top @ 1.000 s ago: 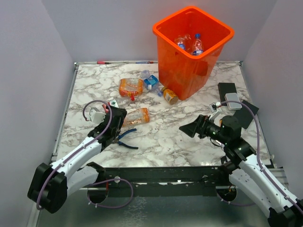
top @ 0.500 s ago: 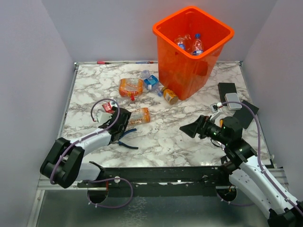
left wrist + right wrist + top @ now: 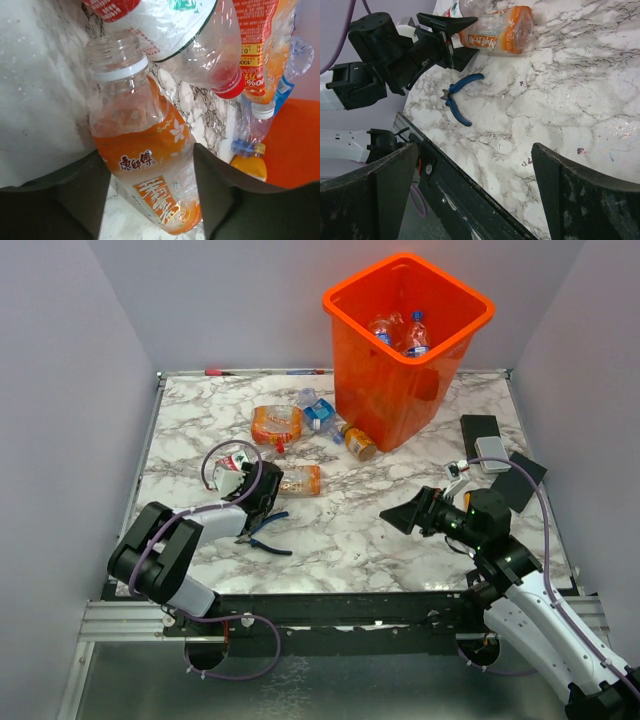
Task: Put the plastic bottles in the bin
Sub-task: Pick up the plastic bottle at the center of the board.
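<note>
Two plastic bottles [image 3: 416, 335] lie inside the bin [image 3: 385, 390]; on the table [image 3: 360, 530], the left gripper [image 3: 272, 483] is closing on an orange-labelled bottle [image 3: 150, 175] printed with Chinese characters. The right gripper [image 3: 397, 515] gapes wide, empty.

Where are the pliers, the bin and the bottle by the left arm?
Pliers [image 3: 452, 92]: right wrist view, where the blue handles meet.
Bin [image 3: 370, 400]: top view, on its front wall.
Bottle [image 3: 150, 170]: left wrist view, on its orange label.
</note>
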You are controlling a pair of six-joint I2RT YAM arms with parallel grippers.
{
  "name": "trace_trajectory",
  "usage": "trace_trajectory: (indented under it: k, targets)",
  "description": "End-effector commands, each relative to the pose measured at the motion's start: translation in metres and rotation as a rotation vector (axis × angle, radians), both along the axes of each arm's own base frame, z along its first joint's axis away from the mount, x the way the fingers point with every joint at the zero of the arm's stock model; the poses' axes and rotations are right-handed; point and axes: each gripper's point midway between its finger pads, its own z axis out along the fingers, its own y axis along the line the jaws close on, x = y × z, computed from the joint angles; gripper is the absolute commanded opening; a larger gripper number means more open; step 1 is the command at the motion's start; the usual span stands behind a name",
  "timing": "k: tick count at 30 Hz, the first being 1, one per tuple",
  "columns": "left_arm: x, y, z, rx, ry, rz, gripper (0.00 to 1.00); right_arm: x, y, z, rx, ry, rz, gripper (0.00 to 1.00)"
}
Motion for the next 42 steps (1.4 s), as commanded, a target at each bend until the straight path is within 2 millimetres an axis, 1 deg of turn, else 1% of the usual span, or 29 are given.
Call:
trace_trajectory:
  k: [1,5,8,10,14,16,18,21,24,26,29,31,33,37,39,42]
  targets:
    - [-0.014,0.006,-0.032,0.059,0.086,-0.021,0.55,-0.002,-0.002,-0.006,-0.011,0.015,-0.008,0.98]
    - [-0.013,0.006,-0.028,0.064,0.073,-0.031,0.40,-0.002,-0.003,-0.004,-0.013,0.009,-0.012,0.98]
    - [-0.012,0.006,-0.011,0.066,0.033,-0.048,0.33,-0.002,-0.003,0.001,-0.009,0.001,-0.008,0.98]
    - [-0.012,0.004,0.008,0.070,-0.012,-0.076,0.30,-0.003,-0.003,0.008,-0.007,-0.014,-0.003,0.98]
    - [-0.014,-0.013,0.063,0.051,-0.139,-0.195,0.25,-0.004,-0.001,0.028,-0.012,-0.066,0.027,0.98]
    - [-0.020,-0.025,0.094,0.038,-0.211,-0.285,0.23,-0.006,0.003,0.036,-0.012,-0.088,0.058,0.98]
    - [-0.028,-0.041,0.119,0.035,-0.272,-0.409,0.24,-0.010,0.010,0.043,0.002,-0.108,0.118,0.98]
    - [-0.045,-0.069,0.155,0.057,-0.381,-0.650,0.24,-0.014,0.021,0.051,0.043,-0.118,0.195,0.97]
    - [-0.068,-0.096,0.193,0.066,-0.534,-0.887,0.24,-0.012,0.029,0.058,0.051,-0.139,0.212,0.97]
    - [-0.084,-0.109,0.215,0.089,-0.640,-1.018,0.24,-0.011,0.035,0.067,0.065,-0.164,0.223,0.97]
    - [-0.110,-0.124,0.242,0.114,-0.770,-1.192,0.23,-0.008,0.044,0.083,0.096,-0.185,0.256,0.98]
    - [-0.128,-0.132,0.256,0.122,-0.845,-1.294,0.23,-0.002,0.049,0.100,0.113,-0.225,0.269,0.98]
    - [-0.145,-0.137,0.266,0.132,-0.910,-1.369,0.23,0.002,0.055,0.111,0.126,-0.244,0.289,0.99]
    - [-0.170,-0.142,0.290,0.142,-1.046,-1.432,0.23,0.005,0.073,0.120,0.138,-0.253,0.345,0.99]
    - [-0.177,-0.144,0.297,0.137,-1.090,-1.439,0.23,0.000,0.087,0.123,0.133,-0.267,0.387,0.99]
    - [-0.181,-0.149,0.301,0.122,-1.109,-1.458,0.22,-0.012,0.112,0.123,0.100,-0.279,0.448,0.97]
